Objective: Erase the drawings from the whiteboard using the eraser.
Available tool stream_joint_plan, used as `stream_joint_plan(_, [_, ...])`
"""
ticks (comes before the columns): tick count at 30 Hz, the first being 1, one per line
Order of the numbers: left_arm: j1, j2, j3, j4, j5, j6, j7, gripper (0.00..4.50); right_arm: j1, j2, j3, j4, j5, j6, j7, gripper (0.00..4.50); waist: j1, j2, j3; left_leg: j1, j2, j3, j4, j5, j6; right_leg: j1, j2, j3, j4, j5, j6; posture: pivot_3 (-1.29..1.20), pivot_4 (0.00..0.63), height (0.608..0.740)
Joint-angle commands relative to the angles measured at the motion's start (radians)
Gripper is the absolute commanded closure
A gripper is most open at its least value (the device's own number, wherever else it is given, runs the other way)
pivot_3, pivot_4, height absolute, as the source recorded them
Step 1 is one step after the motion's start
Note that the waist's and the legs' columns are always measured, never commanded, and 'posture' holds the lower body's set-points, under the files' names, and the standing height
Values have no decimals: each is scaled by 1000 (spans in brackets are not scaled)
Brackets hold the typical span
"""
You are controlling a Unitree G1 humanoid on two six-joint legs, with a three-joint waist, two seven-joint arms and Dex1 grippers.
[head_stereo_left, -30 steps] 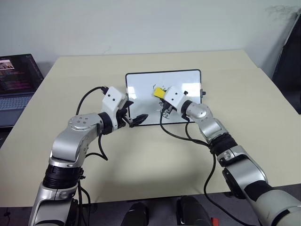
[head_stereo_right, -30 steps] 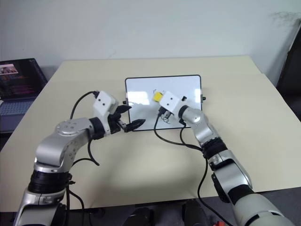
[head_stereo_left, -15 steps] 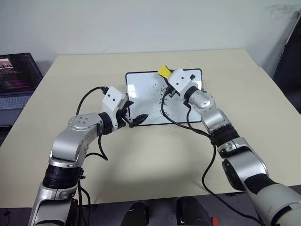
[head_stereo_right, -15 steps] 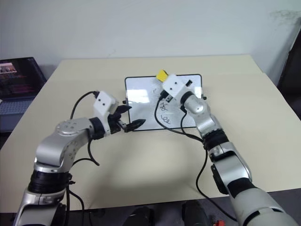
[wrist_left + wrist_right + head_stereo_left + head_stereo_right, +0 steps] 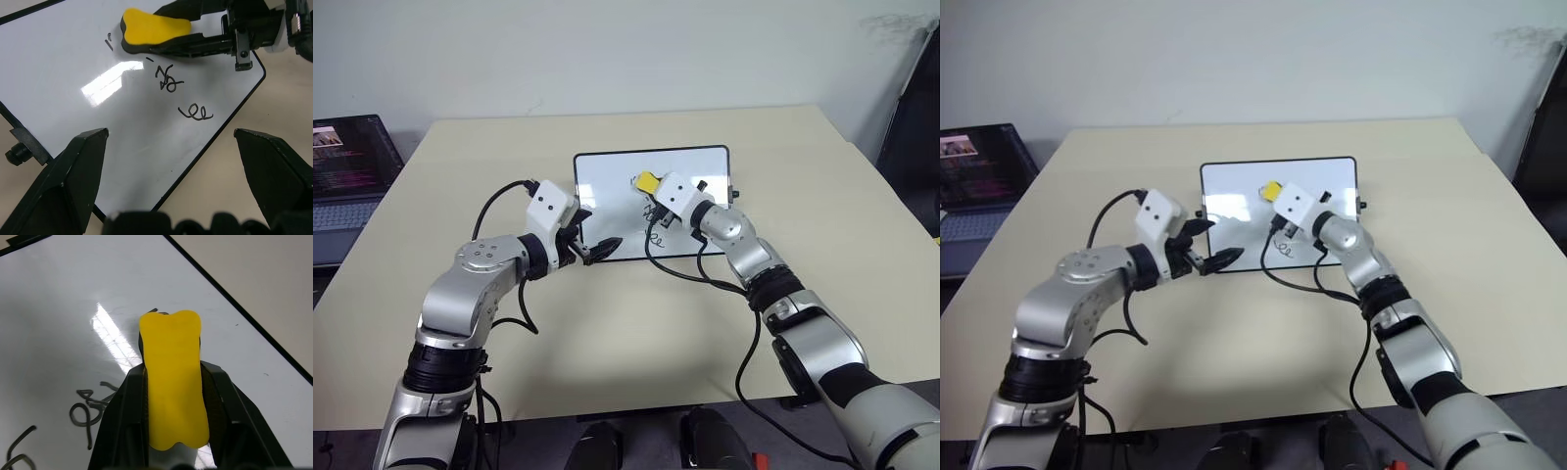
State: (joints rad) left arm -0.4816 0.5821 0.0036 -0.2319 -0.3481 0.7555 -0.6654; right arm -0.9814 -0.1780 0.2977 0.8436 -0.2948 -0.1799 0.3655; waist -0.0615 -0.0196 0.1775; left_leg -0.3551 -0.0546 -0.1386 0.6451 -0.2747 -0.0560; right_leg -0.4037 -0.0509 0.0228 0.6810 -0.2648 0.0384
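Note:
The whiteboard (image 5: 607, 186) lies flat at the middle of the table. My right gripper (image 5: 653, 192) is shut on the yellow eraser (image 5: 647, 182) and holds it over the board's middle, its black underside toward the white surface. The drawings, two black scribbles (image 5: 167, 81) (image 5: 195, 113), lie on the near side of the eraser, with short marks (image 5: 108, 41) beside it. My left gripper (image 5: 594, 249) stands open at the board's near left edge, with nothing between its fingers (image 5: 83, 161).
The beige table (image 5: 773, 137) has free room all around the board. An open laptop (image 5: 347, 166) stands off the table's left side. A dark object (image 5: 913, 137) stands at the far right. Black cables (image 5: 680, 269) hang from both wrists.
The right gripper swept the eraser out to the board's far edge and has come back to the middle. The left arm has kept still.

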Motion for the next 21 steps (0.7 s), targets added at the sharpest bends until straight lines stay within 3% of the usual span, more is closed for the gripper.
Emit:
stream_joint_plan(1, [-1, 2, 14, -38, -11, -12, 2, 0, 30, -6, 22, 28, -29, 24, 9, 3389, 0, 0, 0, 0, 0, 0, 0, 0, 0, 0, 0, 0, 0, 0, 0, 0, 150, 740])
stream_joint_plan(11, [1, 3, 18, -40, -15, -7, 8, 0, -38, 5, -44, -75, 28, -90, -50, 3392, 1, 0, 0, -3, 4, 0, 0, 0, -1, -3, 2, 0, 0, 1, -1, 0, 150, 740])
stream_joint_plan(21, [11, 1, 20, -55, -20, 0, 17, 0, -121, 53, -16, 57, -29, -18, -91, 3392, 3, 0, 1, -9, 7, 2, -2, 1, -6, -9, 1, 0, -4, 1, -1, 0, 150, 740])
